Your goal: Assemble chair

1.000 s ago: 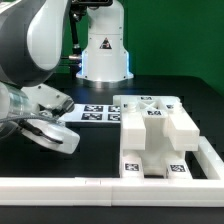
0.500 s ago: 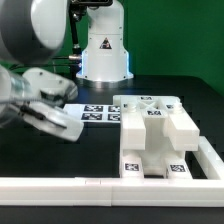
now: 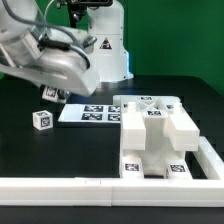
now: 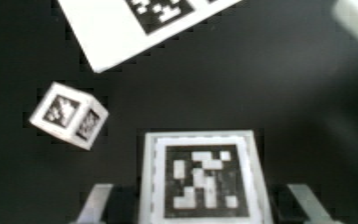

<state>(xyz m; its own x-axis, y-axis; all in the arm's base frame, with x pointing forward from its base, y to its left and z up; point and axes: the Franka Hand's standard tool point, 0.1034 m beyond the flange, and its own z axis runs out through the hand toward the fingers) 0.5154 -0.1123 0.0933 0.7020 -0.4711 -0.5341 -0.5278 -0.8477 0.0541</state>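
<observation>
light: bright, even | shadows: faint | glare: chair [image 3: 150, 140] whites washed | blur: arm [image 3: 55, 60] smeared, wrist view soft

A flat black matte counter [image 3: 40, 150] fills most of the exterior view, and its surface looks dull, with almost no reflection. Behind its far edge stands a plain green backdrop [image 3: 185, 45], lit evenly and without visible pattern. A long low white rail [image 3: 60, 186] runs along the near edge of the counter, and a second stretch goes toward the back on the exterior view's right. The thin flat white marker board [image 3: 88, 113] lies on the counter near the middle. The light is soft, with weak shadows.
</observation>
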